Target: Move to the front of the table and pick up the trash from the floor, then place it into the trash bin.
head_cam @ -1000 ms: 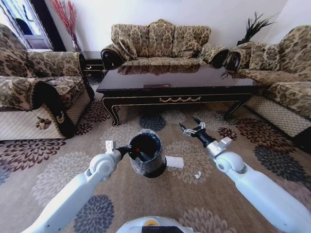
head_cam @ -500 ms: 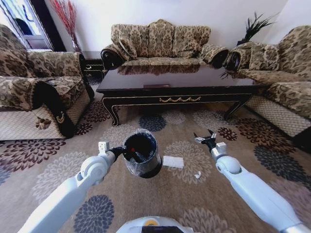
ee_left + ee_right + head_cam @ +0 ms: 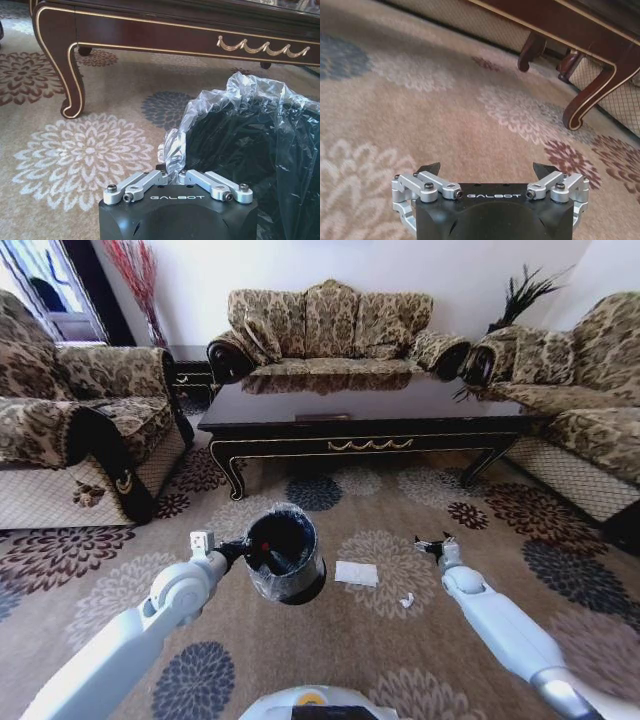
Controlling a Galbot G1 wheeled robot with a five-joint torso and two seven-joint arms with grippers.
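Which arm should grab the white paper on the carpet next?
The right, probably. The right gripper is open and empty above the floor, near the white paper. The left gripper is shut on the trash bin rim, holding it tilted.

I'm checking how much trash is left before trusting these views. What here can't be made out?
- Trash bin contents, head view: a red spot inside, otherwise too dark to identify.
- Small white scrap on the floor, head view: too small to identify.
- Left gripper fingertips, left wrist view: hidden by the bin's liner.
- Floor behind the table: blocked by it.
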